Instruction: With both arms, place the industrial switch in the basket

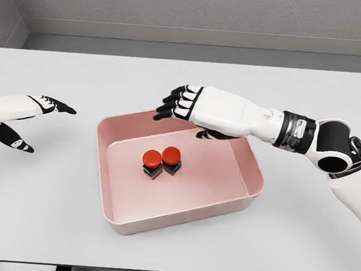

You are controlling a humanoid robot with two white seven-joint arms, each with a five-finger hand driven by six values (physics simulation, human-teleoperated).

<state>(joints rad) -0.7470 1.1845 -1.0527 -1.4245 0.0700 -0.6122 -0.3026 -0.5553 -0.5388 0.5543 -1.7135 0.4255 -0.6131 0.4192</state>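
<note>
The two industrial switches sit on the floor of the pink basket (112, 212), centre of the frame, their red buttons facing up and their row running left-right, tilted slightly up to the right. The right robot hand (181, 103) hovers over the far rim, fingers loosely curled, holding nothing; dropping while it pulls away, it could clip the rim and shift the basket. The left robot hand (28, 120), at the left edge above the bench (38, 225), is open and empty.

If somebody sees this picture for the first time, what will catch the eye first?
First the pink basket in the middle of the white table, with two red-capped switches standing side by side inside it. Next the right hand, open, hovering over the basket's far rim. The left hand is open too, at the left edge, away from the basket.
</note>
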